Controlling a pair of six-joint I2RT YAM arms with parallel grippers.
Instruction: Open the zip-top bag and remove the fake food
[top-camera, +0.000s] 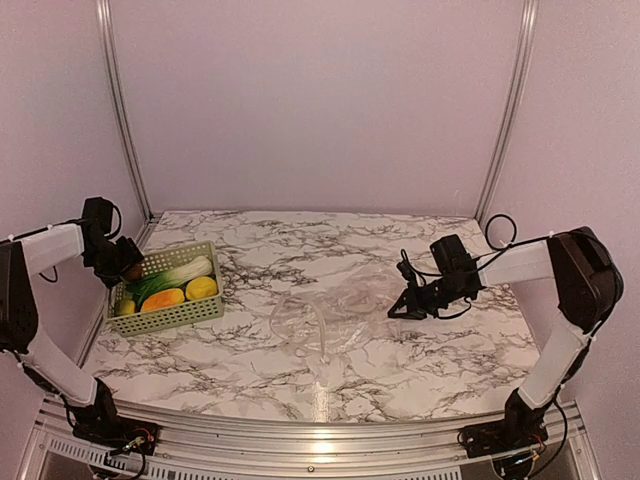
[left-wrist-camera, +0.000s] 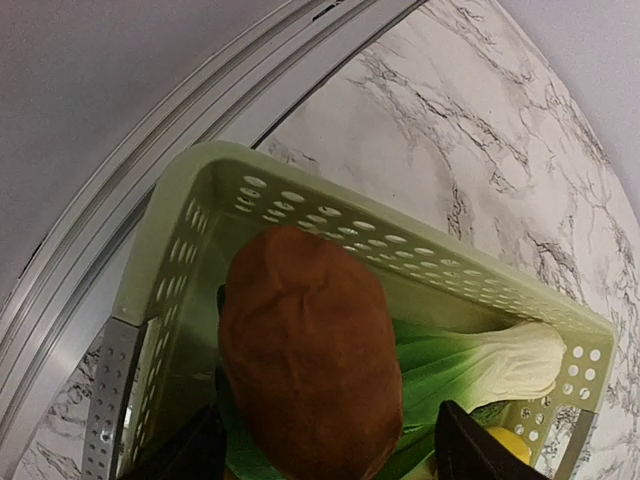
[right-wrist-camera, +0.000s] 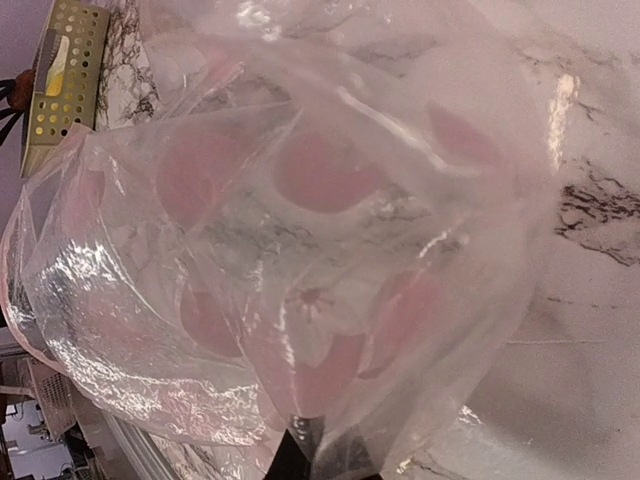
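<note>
bag (top-camera: 335, 312) apparently empty, food (top-camera: 176, 286) in basket (top-camera: 178, 320)

Robot lab cell: plain walls (top-camera: 320, 100), aluminium rails (top-camera: 120, 110), marble-patterned table (top-camera: 400, 370).

The top camera sits high behind me and looks down and forward over the whole tabletop (top-camera: 300, 235). My left wrist camera looks steeply down from very near into a corner of the green basket (left-wrist-camera: 290, 205), a brown toy food (left-wrist-camera: 310, 370) filling its middle; the top view shows that same basket small at far left. My right wrist camera faces left along the tabletop, close against the clear bag (right-wrist-camera: 300, 250), with the basket's edge small in its top left corner.
</note>
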